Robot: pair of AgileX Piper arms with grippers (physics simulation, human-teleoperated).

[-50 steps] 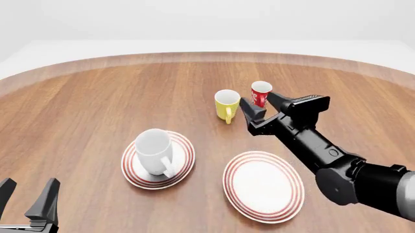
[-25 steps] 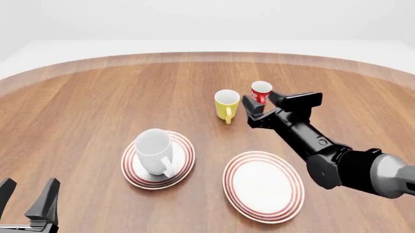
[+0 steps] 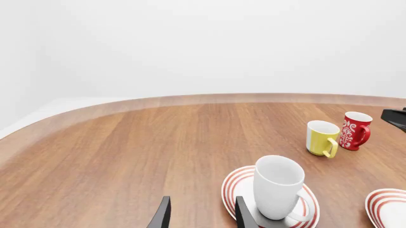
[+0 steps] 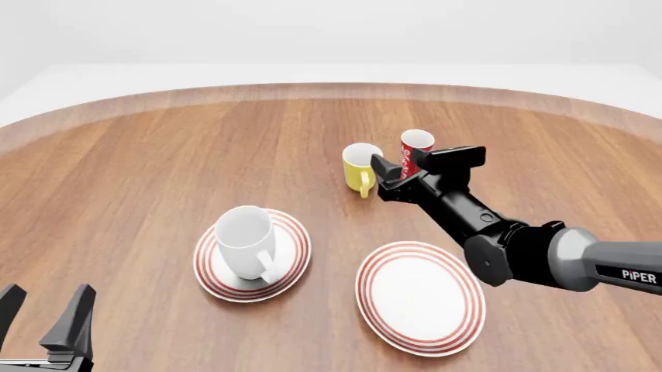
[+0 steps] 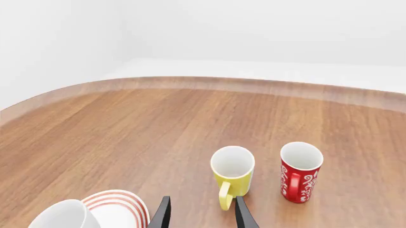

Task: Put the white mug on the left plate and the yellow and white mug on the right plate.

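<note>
Wood-grain table (image 4: pixel 155 163) lies bare toward its curved far edge. Right gripper (image 4: pixel 396 177), jaws narrowly parted, sits just beside the glossy yellow and white mug (image 4: pixel 361 168). Left gripper (image 4: pixel 46 325) stands parted near the table's near edge; the white mug (image 4: pixel 246 242) rests on the red-ringed left plate (image 4: pixel 293 263).

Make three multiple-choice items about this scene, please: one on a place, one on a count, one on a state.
1. Where does the white mug stand?
A. on the left plate
B. on the right plate
C. on the bare table

2. How many mugs are in view?
A. two
B. three
C. four

3. What is the right gripper doing?
A. holding the red mug
B. open, close to the yellow and white mug
C. resting on a plate

Key: 1 A, the mug sits inside the red rings. 2 B, white, yellow and red. 3 B, the fingers are spread by the yellow handle, gripping nothing.
</note>
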